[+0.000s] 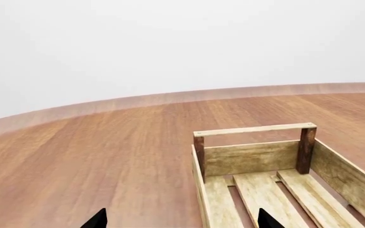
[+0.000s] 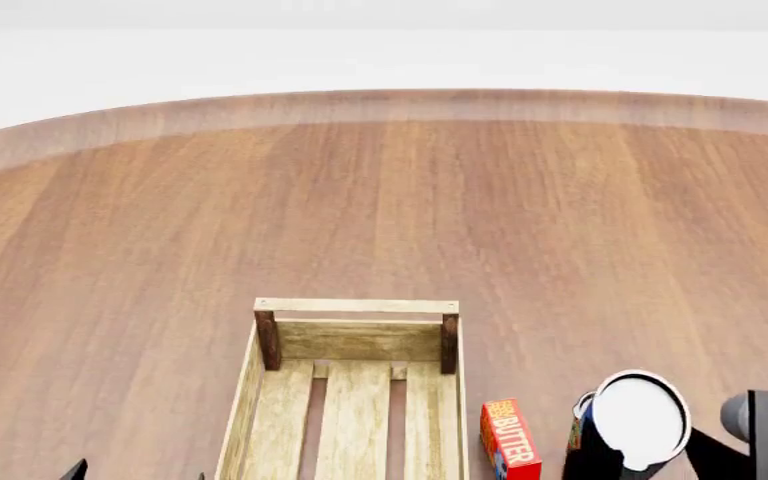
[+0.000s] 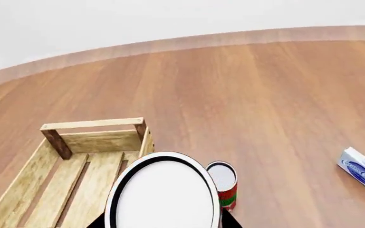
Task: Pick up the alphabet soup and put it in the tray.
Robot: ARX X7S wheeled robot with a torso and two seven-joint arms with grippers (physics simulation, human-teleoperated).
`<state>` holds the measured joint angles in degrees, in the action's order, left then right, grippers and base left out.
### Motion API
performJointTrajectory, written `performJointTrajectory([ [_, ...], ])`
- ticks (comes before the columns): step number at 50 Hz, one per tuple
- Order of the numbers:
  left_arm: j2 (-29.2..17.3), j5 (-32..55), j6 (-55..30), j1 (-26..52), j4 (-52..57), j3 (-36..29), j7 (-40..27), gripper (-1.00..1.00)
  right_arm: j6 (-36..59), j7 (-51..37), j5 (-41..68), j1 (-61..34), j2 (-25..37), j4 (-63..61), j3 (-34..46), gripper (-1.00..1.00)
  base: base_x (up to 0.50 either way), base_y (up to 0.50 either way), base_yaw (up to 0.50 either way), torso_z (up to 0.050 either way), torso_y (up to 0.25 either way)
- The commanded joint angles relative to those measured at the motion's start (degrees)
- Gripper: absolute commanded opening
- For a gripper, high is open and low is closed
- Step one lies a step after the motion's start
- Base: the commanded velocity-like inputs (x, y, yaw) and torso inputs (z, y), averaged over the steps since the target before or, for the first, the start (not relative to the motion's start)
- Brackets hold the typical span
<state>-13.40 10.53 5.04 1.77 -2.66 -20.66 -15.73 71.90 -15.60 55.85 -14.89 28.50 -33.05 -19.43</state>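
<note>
The right gripper point(image 2: 640, 462) shows in the head view as black fingers point(image 2: 595, 462) on either side of the alphabet soup point(image 2: 639, 417), whose pale flat top with its metal rim faces up at the camera. The fingers sit against the can's sides, so the jaws are closed on it at about the can's width. In the right wrist view the can's top fills the near part of the picture, with dark finger edges at either side of it. Whether the can rests on the table or is lifted off it, I cannot tell.

The tray point(image 2: 355, 306) lies to the left of the held can, near the table's near edge, its short end with two dark corner posts pointing toward the far edge. Its slatted floor holds nothing in the part that shows. Between the can and the tray's right side stands a red butter box point(image 2: 510, 438), just beside the tray wall. The right wrist view also shows a slimmer red and green can point(image 3: 224, 183) close by the soup, and a small blue and white box point(image 3: 362, 171) well apart on the wooden table point(image 2: 491, 220).

The left gripper point(image 1: 179, 219) shows two dark fingertips point(image 1: 97, 219) set wide apart, holding nothing, one over the tray's floor and one outside its side wall.
</note>
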Motion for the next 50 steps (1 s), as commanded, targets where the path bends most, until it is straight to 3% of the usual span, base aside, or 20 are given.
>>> performJointTrajectory([
  [1,-0.23,0.25,0.13,0.00,0.12,-0.32,-0.16,1.00,5.78,-3.70,5.15,-10.50,-3.81,1.01,3.38,-1.00,0.00,0.00,0.00,0.000,0.000],
  [23,-0.66,0.02,0.68,0.20,-0.24,-1.00,-0.68,1.00,3.35,0.91,-1.03,-23.51,-8.59,13.89,21.58,-1.00,0.00,0.00,0.00,0.000,0.000],
  [50,-1.00,0.17,1.17,0.64,-0.86,-1.73,-1.04,1.00,-11.09,11.39,-11.94,-26.61,-13.98,33.28,36.04,-1.00,0.00,0.00,0.00,0.000,0.001],
])
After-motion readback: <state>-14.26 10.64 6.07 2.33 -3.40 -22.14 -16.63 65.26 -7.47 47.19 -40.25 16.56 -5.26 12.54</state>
